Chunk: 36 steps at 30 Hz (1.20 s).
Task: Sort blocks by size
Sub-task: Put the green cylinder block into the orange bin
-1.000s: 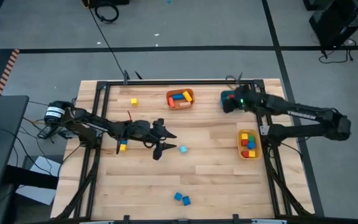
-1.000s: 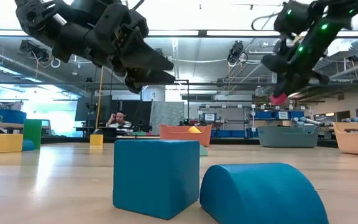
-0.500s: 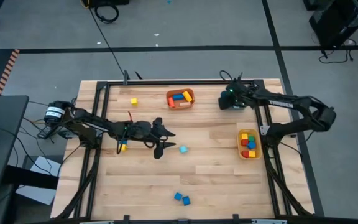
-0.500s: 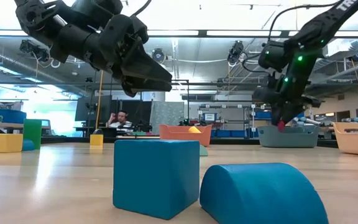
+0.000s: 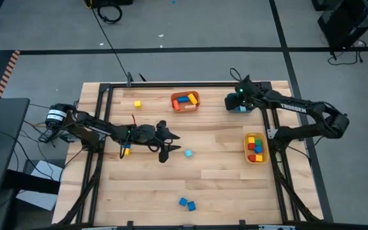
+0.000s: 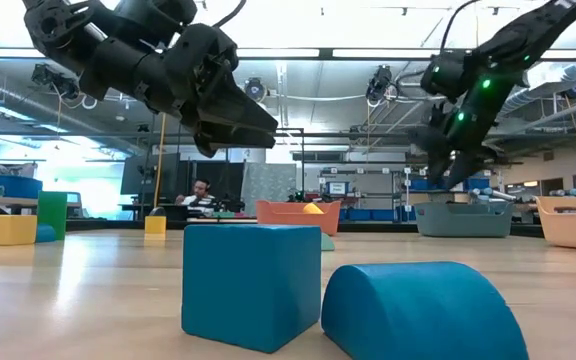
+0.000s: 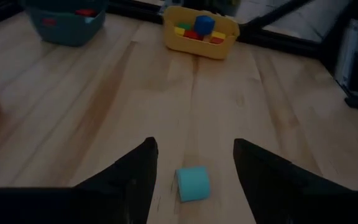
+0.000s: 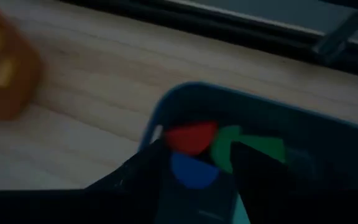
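Observation:
My left gripper [image 5: 171, 147] hovers open over the table's middle. A light blue block [image 7: 192, 183] lies on the wood just ahead of it, between the lines of its fingers and untouched. My right gripper [image 5: 235, 103] hangs open over the teal bin [image 8: 185, 90] at the far right. A red block [image 8: 191, 137], a green one [image 8: 241, 143] and a blue one [image 8: 194, 171] lie inside that bin. Two blue blocks [image 5: 185, 204] sit near the front edge. A yellow block [image 5: 137, 103] and a yellow-and-blue pair [image 5: 126, 151] rest at the left.
An orange bin [image 5: 185, 101] with several blocks stands at the far middle. A yellow bin [image 5: 255, 148] with several blocks stands at the right. A dark frame [image 5: 171, 84] runs along the table's edges. Bare wood lies between the middle and the front.
My right gripper has come down over the teal bin and opened. The red block that it carried has left its fingers and now lies in the bin. My left gripper has kept its place.

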{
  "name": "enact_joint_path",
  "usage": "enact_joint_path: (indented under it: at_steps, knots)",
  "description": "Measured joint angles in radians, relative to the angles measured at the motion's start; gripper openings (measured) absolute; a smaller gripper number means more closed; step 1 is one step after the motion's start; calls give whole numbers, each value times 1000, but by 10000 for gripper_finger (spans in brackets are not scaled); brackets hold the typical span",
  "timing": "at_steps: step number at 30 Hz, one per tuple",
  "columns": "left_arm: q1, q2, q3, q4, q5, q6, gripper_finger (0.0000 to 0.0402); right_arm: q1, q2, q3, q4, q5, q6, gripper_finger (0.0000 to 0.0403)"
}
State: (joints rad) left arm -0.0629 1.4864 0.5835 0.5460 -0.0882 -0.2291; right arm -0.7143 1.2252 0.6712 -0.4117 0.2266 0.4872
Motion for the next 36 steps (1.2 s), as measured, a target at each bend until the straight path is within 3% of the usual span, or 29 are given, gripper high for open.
enact_joint_path:
  at_steps: [8, 14, 19, 25, 33, 36]
  knots:
    - [-19, -41, 2, -110, -72, -8, 218, 82, -193, 0, -60, -213, -3, 204]
    - [-19, -175, 1, -287, -70, 15, 218, 264, -249, 0, -51, -227, 45, 202]
    - [-23, -277, 1, -407, -71, 18, 218, 493, -211, 0, 86, -142, 54, 199]
    - [-80, -331, 1, -505, -198, 12, 218, 733, -80, 0, 311, -51, 50, 197]
    - [-132, -351, 2, -635, -335, -96, 218, 910, 127, 0, 495, 72, 66, 197]
    - [-133, -349, 1, -644, -335, -145, 218, 946, 189, 0, 517, 117, 90, 197]
